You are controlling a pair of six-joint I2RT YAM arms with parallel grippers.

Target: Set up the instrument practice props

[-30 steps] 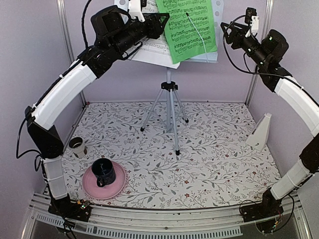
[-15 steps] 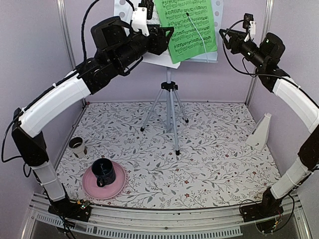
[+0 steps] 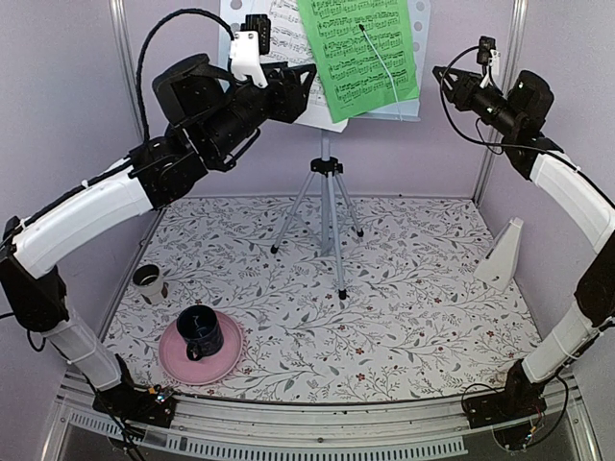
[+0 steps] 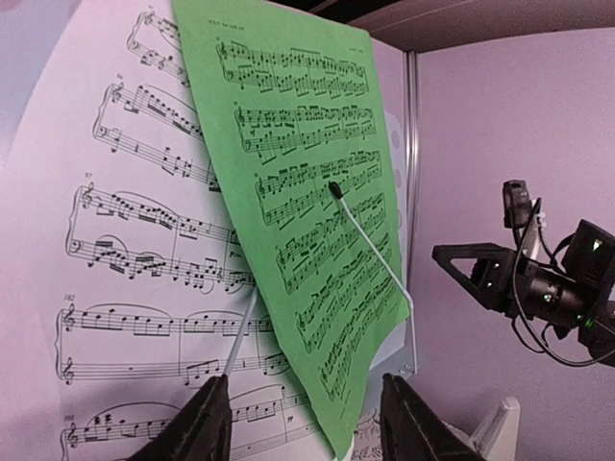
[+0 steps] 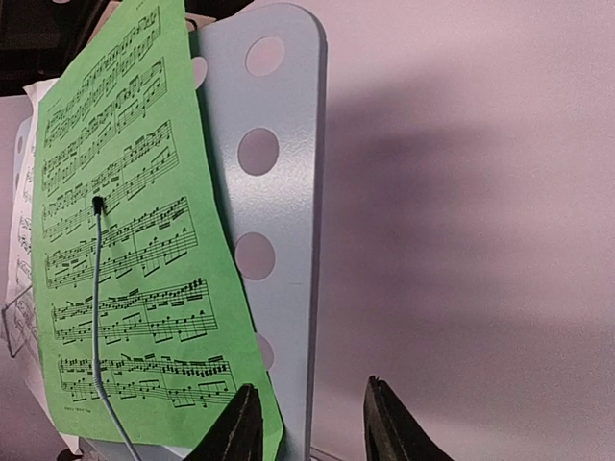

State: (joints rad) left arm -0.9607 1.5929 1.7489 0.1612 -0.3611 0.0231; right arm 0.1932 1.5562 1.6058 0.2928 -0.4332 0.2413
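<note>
We are seeing the music stand (image 3: pixel 421 48) standing upright on its tripod (image 3: pixel 327 206), upper middle of the frame. The green sheet (image 3: pixel 360 53) is overlapping the white sheet (image 3: pixel 286 29) on it, with a wire arm (image 3: pixel 384 62) lying across the green one. We are judging the sheets done. The metronome (image 3: pixel 504 254) is sitting at the right edge of the tabletop (image 3: pixel 404 317), well apart from the stand, and may need moving closer. The left claw (image 4: pixel 303 423) is hovering before the sheets, fingers apart, holding nothing. The right claw (image 5: pixel 307 423) is hanging near the stand's right edge, fingers apart, nothing clamped. The tabletop is showing a floral print, with lilac walls (image 3: pixel 240 163) and metal posts (image 3: pixel 123 58) enclosing it. A mug (image 3: pixel 199 331) on a pink plate (image 3: pixel 229 357) and a small cup (image 3: pixel 149 281) are sitting lower left.
</note>
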